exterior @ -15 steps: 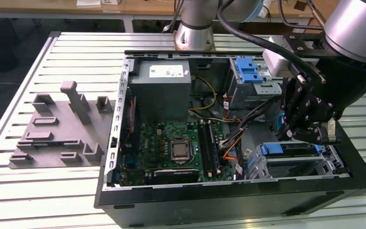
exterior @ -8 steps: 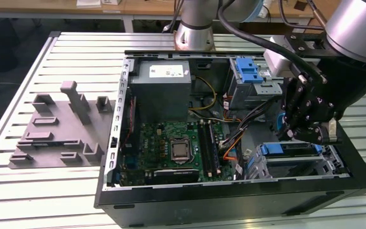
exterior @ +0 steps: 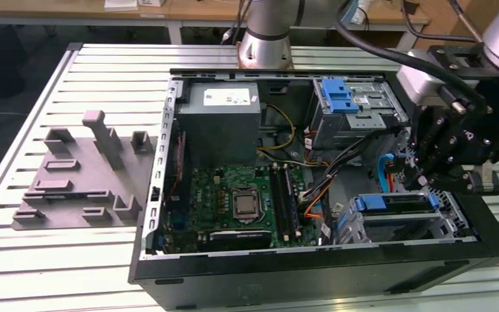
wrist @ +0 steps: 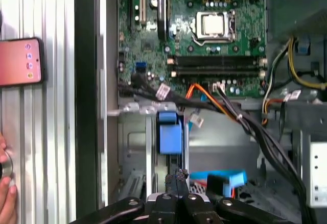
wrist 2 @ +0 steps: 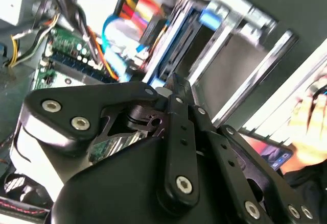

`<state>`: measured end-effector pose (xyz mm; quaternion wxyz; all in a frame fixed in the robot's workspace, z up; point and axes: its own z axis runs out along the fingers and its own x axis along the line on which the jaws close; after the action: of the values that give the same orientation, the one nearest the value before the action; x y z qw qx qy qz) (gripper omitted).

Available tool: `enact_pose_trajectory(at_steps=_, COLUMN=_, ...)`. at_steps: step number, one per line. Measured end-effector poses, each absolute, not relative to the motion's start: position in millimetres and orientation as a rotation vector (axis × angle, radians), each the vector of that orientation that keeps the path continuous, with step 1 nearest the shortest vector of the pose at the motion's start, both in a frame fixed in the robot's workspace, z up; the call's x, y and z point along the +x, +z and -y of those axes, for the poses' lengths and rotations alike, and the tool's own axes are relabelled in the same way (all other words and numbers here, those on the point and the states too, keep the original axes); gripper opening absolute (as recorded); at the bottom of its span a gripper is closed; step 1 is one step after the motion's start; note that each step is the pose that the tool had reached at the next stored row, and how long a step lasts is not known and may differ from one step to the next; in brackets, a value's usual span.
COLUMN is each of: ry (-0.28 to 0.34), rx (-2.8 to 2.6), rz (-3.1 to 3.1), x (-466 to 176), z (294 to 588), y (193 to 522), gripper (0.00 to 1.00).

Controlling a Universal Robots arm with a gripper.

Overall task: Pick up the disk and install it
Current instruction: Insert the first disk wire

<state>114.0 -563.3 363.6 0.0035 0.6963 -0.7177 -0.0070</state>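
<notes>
**A:** Disk (exterior: 397, 203) first: where is it in the exterior view?

**B:** It sits in the drive cage (exterior: 453, 218) at the near corner of the open computer case (exterior: 319, 273), on the exterior view's right. Its blue carrier is level with the cage mouth, so it looks seated or nearly so. The claw (exterior: 440, 184) hangs just above it, probably lined up with the slot. The case lies on its side on the slatted worktop (exterior: 24, 260), which leaves the bay open from above.

**A:** And the first wrist view?

**B:** It looks along the claw (wrist: 178, 175), whose fingers are clenched together on nothing, with the tips near the disk's blue carrier end (wrist: 169, 132). Beyond that is the motherboard (wrist: 214, 35). This view also adds a phone (wrist: 20, 63) on the worktop and a person's hand (wrist: 5, 198) beside the case.

**A:** The second wrist view?

**B:** It shows the closed claw (wrist 2: 176, 83) from the side, pointing into the cage. The phone (wrist 2: 268, 152) is in it too, but the disk is too blurred to pick out.
</notes>
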Motion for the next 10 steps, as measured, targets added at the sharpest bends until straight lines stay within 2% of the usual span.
enact_pose_trajectory(at_steps=9, ry=-0.006, rx=2.19, rz=2.257, x=128, z=560, y=366, gripper=0.11)
enact_pose_trajectory(at_steps=10, ry=0.041, rx=2.211, rz=2.279, x=128, z=553, y=367, gripper=0.11)
